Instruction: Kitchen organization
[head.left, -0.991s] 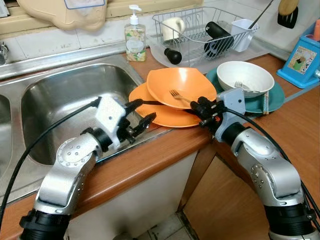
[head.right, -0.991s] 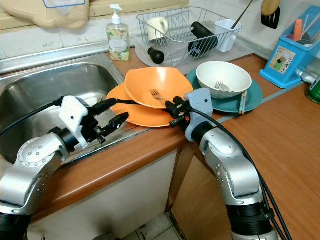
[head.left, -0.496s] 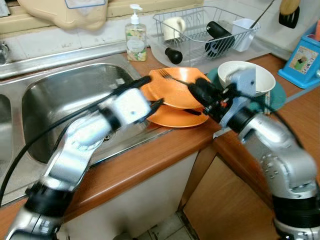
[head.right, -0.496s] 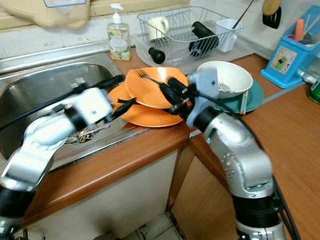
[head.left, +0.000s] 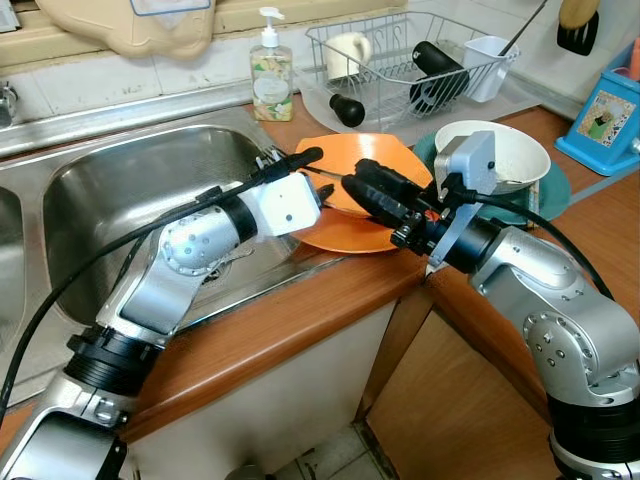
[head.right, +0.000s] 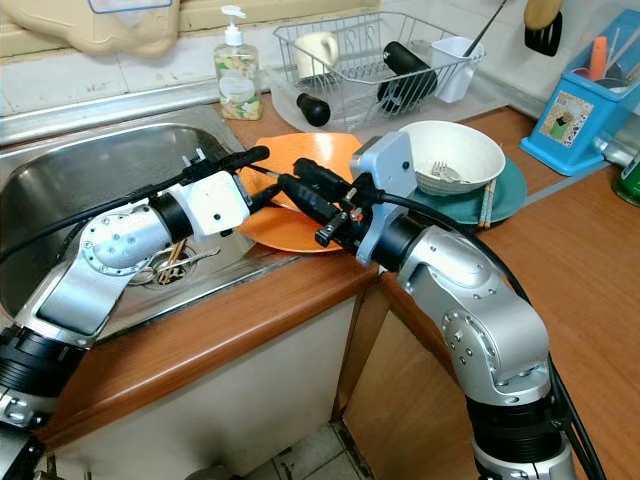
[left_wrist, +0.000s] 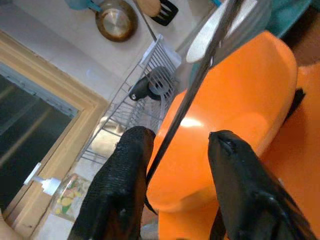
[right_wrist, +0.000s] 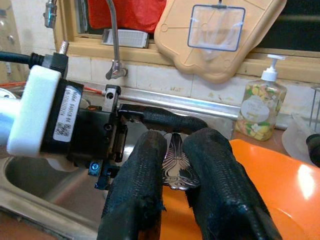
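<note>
The fork (right_wrist: 176, 167) is plain polished metal. In the right wrist view its patterned handle end shows between the two black fingers (right_wrist: 137, 195), and in the left wrist view its thin shaft runs as a diagonal line up toward the handle end at the top of the frame. It sits at frame centre in the eye views, above the orange bowl (head.left: 375, 165), mostly hidden there by the grippers.

Right gripper (head.left: 352, 181): at frame centre, reaching toward the left of the picture over the orange bowl. Fingers nearly closed and pinched on the fork handle, one on each side, with metal visible in the narrow gap between them.

Left gripper (head.left: 312, 170): just left of centre, tip to tip with the right gripper over the near-left rim of the bowl. Jaws parted moderately. In the left wrist view the fork shaft passes between the two fingers (left_wrist: 125, 185), close to one of them, but contact cannot be judged.

The orange bowl rests on an orange plate (head.left: 345, 228) on the wooden counter (head.left: 300, 320), at the right edge of the steel sink (head.left: 120, 200).

Right of centre, a white bowl (head.left: 510, 160) holding another utensil sits on a teal plate (head.left: 550, 190). At upper centre is a wire dish rack (head.left: 400, 60) with a mug and dark items. A soap dispenser (head.left: 271, 70) stands to its left, and a blue holder (head.left: 605, 125) is at the upper right edge.
</note>
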